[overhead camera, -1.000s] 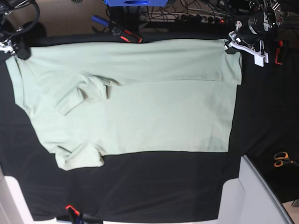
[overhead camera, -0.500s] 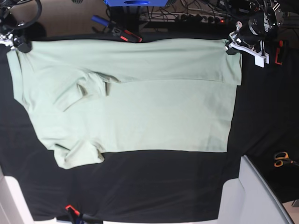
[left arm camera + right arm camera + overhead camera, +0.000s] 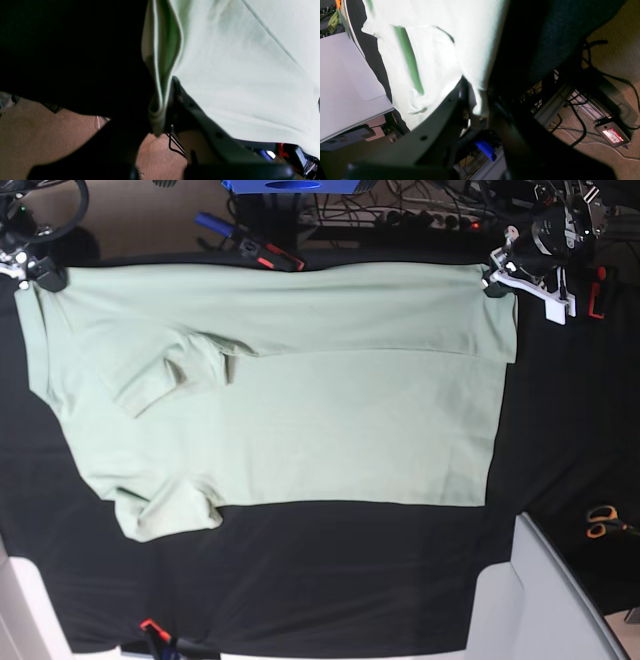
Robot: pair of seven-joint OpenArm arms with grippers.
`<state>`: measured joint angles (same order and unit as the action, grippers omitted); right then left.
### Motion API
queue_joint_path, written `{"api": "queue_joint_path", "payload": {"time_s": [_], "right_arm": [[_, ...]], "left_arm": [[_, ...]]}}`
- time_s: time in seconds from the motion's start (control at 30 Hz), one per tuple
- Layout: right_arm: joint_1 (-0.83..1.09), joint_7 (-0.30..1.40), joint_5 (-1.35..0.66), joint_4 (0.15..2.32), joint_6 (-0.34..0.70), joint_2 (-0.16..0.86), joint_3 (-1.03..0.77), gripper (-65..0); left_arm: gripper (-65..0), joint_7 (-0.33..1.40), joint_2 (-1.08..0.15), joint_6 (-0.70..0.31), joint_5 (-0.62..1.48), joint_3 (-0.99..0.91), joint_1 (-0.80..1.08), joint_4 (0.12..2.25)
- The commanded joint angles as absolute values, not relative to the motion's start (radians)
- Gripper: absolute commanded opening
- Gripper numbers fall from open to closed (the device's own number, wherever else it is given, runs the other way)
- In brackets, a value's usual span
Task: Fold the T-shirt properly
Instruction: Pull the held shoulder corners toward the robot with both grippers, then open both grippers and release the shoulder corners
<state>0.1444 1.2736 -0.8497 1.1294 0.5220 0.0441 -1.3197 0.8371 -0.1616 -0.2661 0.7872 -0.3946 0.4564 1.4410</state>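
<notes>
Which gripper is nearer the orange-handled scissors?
Left. The left gripper pinches the T-shirt corner on the scissors' side of the table; the right gripper holds the opposite far corner.

Wrist views blurred and overexposed; base view evenly lit, sharp.

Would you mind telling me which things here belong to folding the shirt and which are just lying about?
Belonging to the job:
T-shirt, spread on the black table cloth
left gripper, shut on one far corner
right gripper, shut on the other far corner

Just lying about:
scissors
red-and-black clamp
blue marker
cables
</notes>
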Motion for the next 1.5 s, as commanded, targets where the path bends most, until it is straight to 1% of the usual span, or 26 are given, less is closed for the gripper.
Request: {"api": "queue_joint_path", "payload": {"time_s": [0.0, 0.03, 0.1, 0.17, 0.23, 0.27, 0.3, 0.33, 0.43, 0.63, 0.7, 0.77, 0.87, 1.0, 1.13, 1.23, 1.3, 1.4, 1.47], "right_arm": [[0.151, 1.262, -0.871, 1.145, 0.522, 0.064, -1.326, -58.0], [0.151, 1.271, -0.871, 1.145, 0.522, 0.064, -1.326, -53.0], [0.151, 1.291, -0.871, 1.150, 0.522, 0.062, -1.328, -39.5], [0.157, 1.291, -0.871, 1.150, 0.522, 0.062, -1.328, -27.6], [0.170, 1.285, -0.872, 1.150, 0.522, 0.062, -1.330, -20.6], [0.171, 1.287, -0.872, 1.150, 0.522, 0.061, -1.343, -19.0], [0.171, 1.288, -0.872, 1.152, 0.522, 0.053, -1.371, -18.9], [0.171, 1.291, -0.871, 1.152, 0.522, 0.050, -1.397, -18.9], [0.171, 1.293, -0.868, 1.159, 0.522, 0.051, -1.434, -18.9], [0.170, 1.285, -0.865, 1.362, 0.522, 0.073, -1.432, -18.9], [0.162, 1.283, -0.863, 1.423, 0.522, 0.107, -1.414, -18.9], [0.134, 1.277, -0.863, 1.449, 0.522, 0.157, -1.349, -18.9], [0.082, 1.191, -0.863, 1.419, 0.522, 0.282, -1.162, -18.7], [-0.002, 1.024, -0.863, 1.285, 0.522, 0.406, -0.880, -18.4], [-0.153, 0.845, -0.863, 0.987, 0.522, 0.503, -0.584, -18.6], [-0.283, 0.717, -0.862, 0.736, 0.527, 0.530, -0.420, -18.3], [-0.357, 0.593, -0.862, 0.582, 0.529, 0.544, -0.314, -18.1], [-0.455, 0.412, -0.862, 0.404, 0.529, 0.552, -0.122, -18.1], [-0.498, 0.318, -0.862, 0.328, 0.526, 0.550, -0.008, -18.1]], "left_arm": [[-65.0, 0.823, -0.180, -0.263, 0.788, -0.404, 0.466, 1.460], [-65.0, 0.823, -0.185, -0.262, 0.788, -0.404, 0.467, 1.461], [-64.7, 0.823, -0.186, -0.260, 0.788, -0.406, 0.469, 1.466], [-55.8, 0.823, -0.188, -0.226, 0.788, -0.406, 0.472, 1.468], [-46.0, 0.823, -0.199, -0.189, 0.788, -0.406, 0.472, 1.468], [-42.5, 0.823, -0.200, -0.179, 0.788, -0.406, 0.472, 1.468], [-39.8, 0.820, -0.200, -0.176, 0.788, -0.407, 0.473, 1.468], [-38.8, 0.820, -0.202, -0.176, 0.788, -0.414, 0.473, 1.468], [-38.0, 0.823, -0.202, -0.176, 0.789, -0.475, 0.473, 1.478], [-37.8, 0.825, -0.203, -0.174, 0.789, -0.584, 0.509, 1.612], [-37.8, 0.825, -0.206, -0.174, 0.788, -0.633, 0.507, 1.627], [-37.8, 0.825, -0.219, -0.174, 0.788, -0.671, 0.498, 1.629], [-38.5, 0.825, -0.269, -0.174, 0.788, -0.651, 0.475, 1.629], [-38.6, 0.825, -0.298, -0.174, 0.788, -0.599, 0.469, 1.632], [-38.6, 0.823, -0.291, -0.174, 0.788, -0.587, 0.469, 1.632], [-38.8, 0.822, -0.291, -0.176, 0.788, -0.588, 0.469, 1.629], [-38.8, 0.822, -0.291, -0.177, 0.788, -0.595, 0.469, 1.629], [-38.8, 0.822, -0.295, -0.179, 0.788, -0.595, 0.469, 1.629], [-38.8, 0.822, -0.295, -0.179, 0.788, -0.595, 0.469, 1.629]]}}
